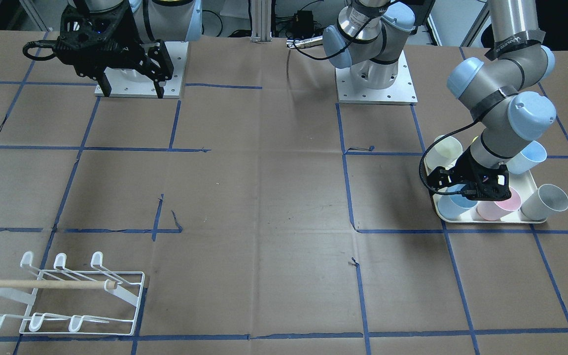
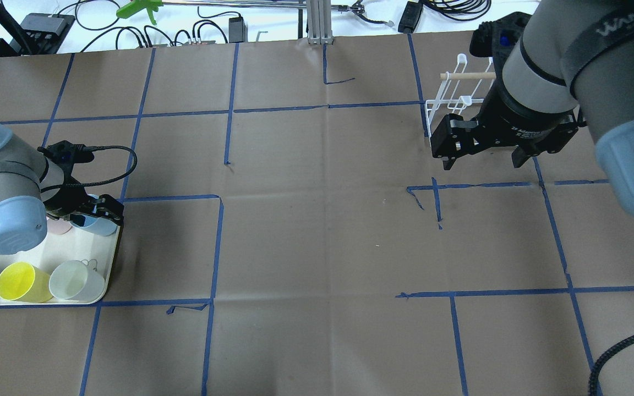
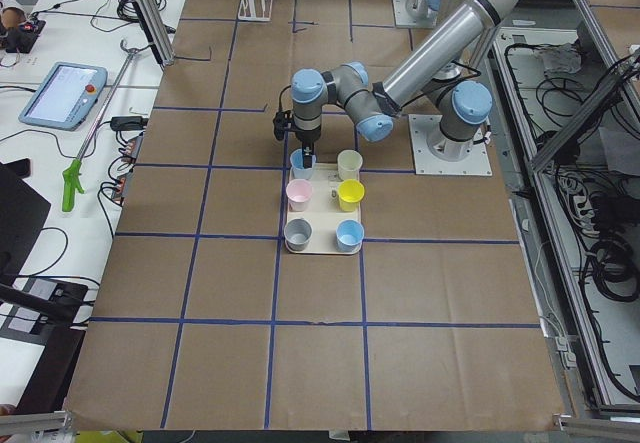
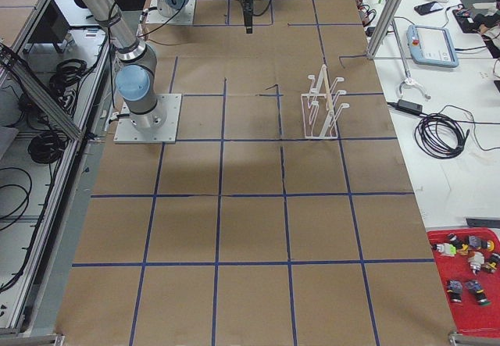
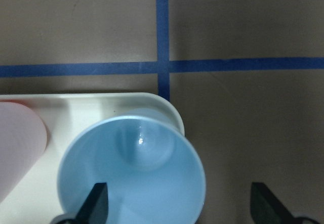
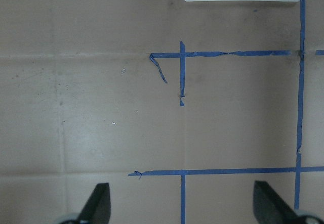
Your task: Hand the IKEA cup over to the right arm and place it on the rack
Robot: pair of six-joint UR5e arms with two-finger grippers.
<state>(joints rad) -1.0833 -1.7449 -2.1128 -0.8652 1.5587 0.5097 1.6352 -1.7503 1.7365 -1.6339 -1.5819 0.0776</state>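
Observation:
A light blue IKEA cup (image 5: 131, 178) stands upright at a corner of the cream tray (image 5: 66, 107); it also shows in the front view (image 1: 461, 202). My left gripper (image 5: 179, 204) is open and low over this cup, one finger inside it and the other outside its wall; it also shows in the overhead view (image 2: 91, 212). My right gripper (image 2: 482, 162) is open and empty, held high above the table. The white wire rack (image 1: 67, 296) with its wooden rod stands empty at the table's far side from the robot, partly hidden behind the right arm in the overhead view (image 2: 449, 104).
The tray (image 1: 486, 219) also holds a pink cup (image 1: 501, 207), a grey cup (image 1: 545, 202), a pale yellow cup (image 1: 446, 150) and another blue cup (image 1: 528, 157). Brown paper with blue tape lines covers the table. Both arm bases stand on the robot's side.

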